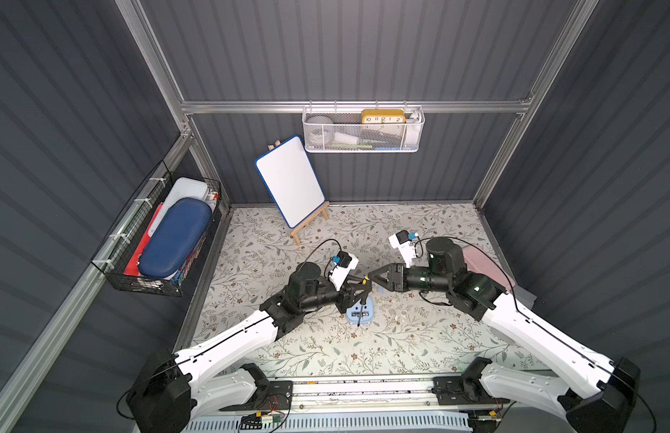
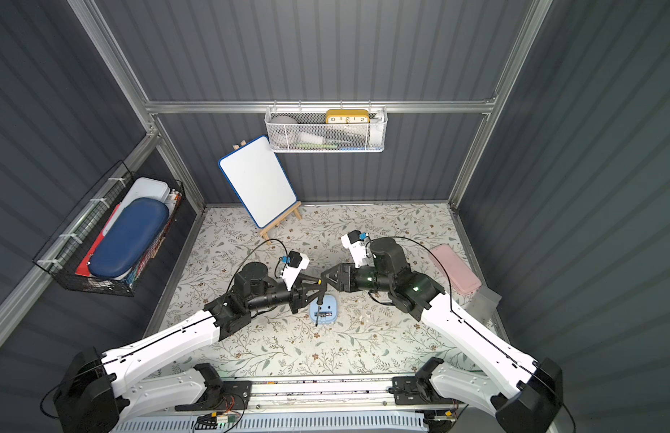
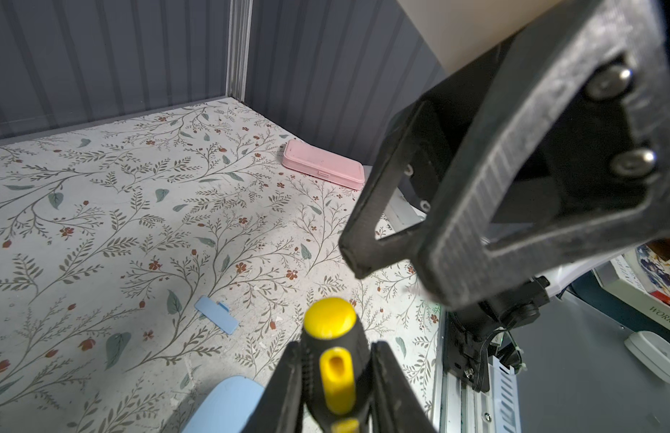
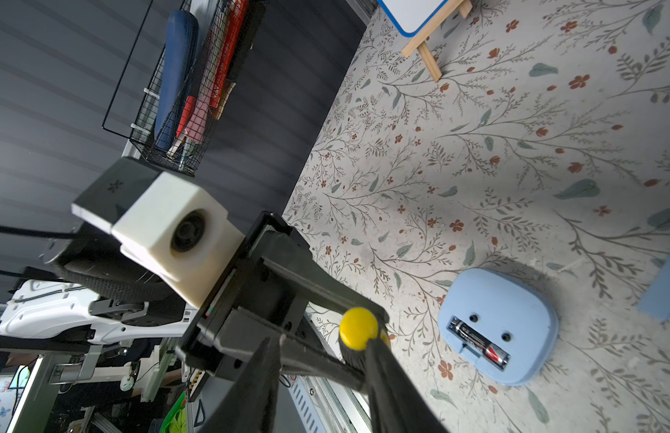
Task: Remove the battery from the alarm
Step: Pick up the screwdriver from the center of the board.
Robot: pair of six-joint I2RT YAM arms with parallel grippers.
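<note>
Your left tool [image 3: 339, 350] is clamped on the handle of the screwdriver [image 3: 337, 378] and your right tool [image 3: 395, 279] hangs part-open and empty beside its yellow cap [image 3: 329, 318]. A bump there could knock the raised tip askew, or prying could shove the unheld alarm [image 1: 368, 318], lower centre in both top views. You have one alarm, one battery in its open back, one screwdriver, one loose cover [image 3: 216, 314].

The floral tabletop [image 1: 419, 337] carries the alarm [image 4: 513, 300], blue cover [image 3: 216, 314], pink case [image 3: 323, 168] and easel whiteboard [image 1: 290, 180].
</note>
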